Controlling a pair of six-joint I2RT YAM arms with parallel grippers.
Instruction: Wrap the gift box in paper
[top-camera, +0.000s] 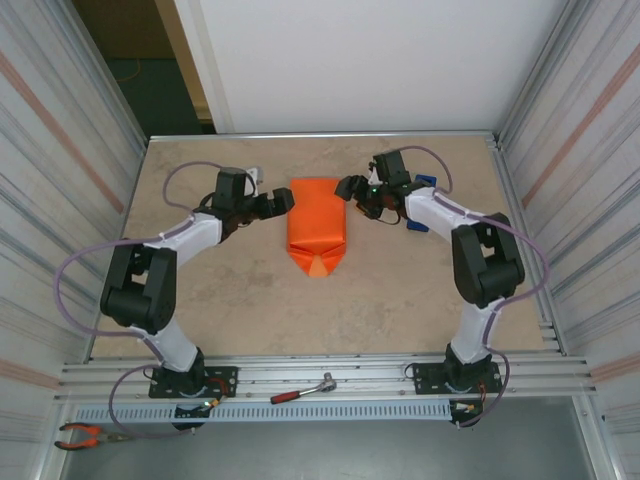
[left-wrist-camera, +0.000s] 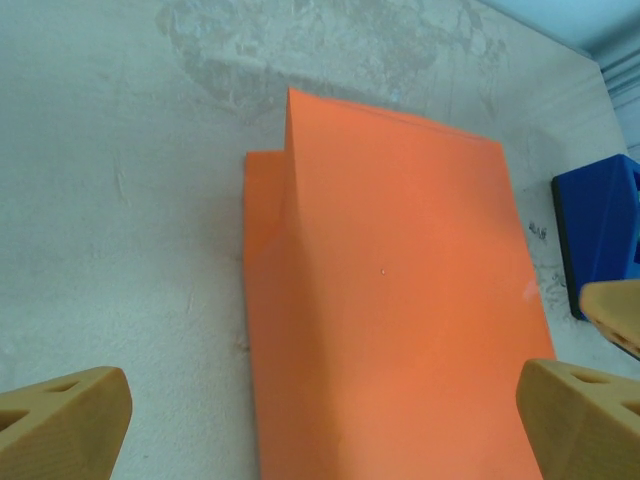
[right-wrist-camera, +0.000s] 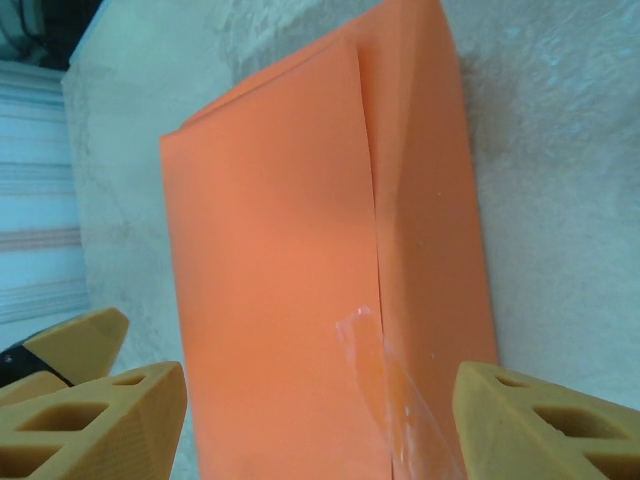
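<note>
Near the middle of the beige table (top-camera: 420, 300), slightly toward its far side, lies the paper (top-camera: 314, 222), a bright orange sheet folded into a long parcel that runs from far to near. The gift box is completely covered by it, so none of its faces can be seen. The near end of the parcel is folded down to a point (top-camera: 317, 263), while the far end looks looser, with a flat flap of paper resting on the table at one corner (left-wrist-camera: 266, 175). A lengthwise seam (right-wrist-camera: 376, 230) runs along the top, and a strip of clear tape (right-wrist-camera: 372, 365) crosses it. The left gripper (top-camera: 280, 203) sits just left of the parcel's far end, its tan fingers (left-wrist-camera: 62, 420) spread wide and holding nothing. The right gripper (top-camera: 352, 187) sits at the far right corner of the parcel, its jaws likewise parted and released, with the paper lying free below them. A blue tape dispenser (left-wrist-camera: 600, 225) stands on the table to the right of the parcel, behind the right arm. A ratchet (top-camera: 303, 390) lies on the near rail, and pliers (top-camera: 85, 435) at the near left corner.
</note>
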